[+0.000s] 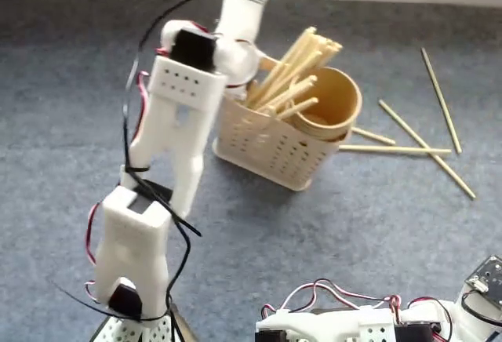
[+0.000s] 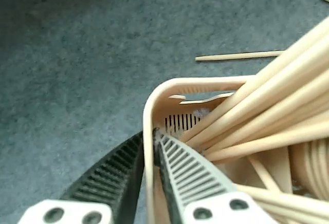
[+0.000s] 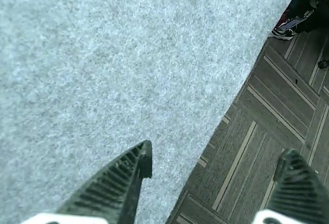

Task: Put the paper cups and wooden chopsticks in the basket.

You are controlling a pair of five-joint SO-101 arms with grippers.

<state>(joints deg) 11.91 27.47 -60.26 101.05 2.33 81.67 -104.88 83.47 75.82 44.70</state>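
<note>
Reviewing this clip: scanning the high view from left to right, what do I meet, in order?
White left arm → beige perforated plastic basket → tan paper cup standing in the basket's right end → loose wooden chopsticks lying on the grey carpet.

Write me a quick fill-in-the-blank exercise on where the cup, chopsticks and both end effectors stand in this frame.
1. The paper cup sits ____ the basket, next to a bundle of chopsticks.
2. The left end effector has one finger inside the basket and the other ____ it, clamped on the wall.
3. The right end effector is ____ and holds nothing.

Missing words: inside; outside; open.
</note>
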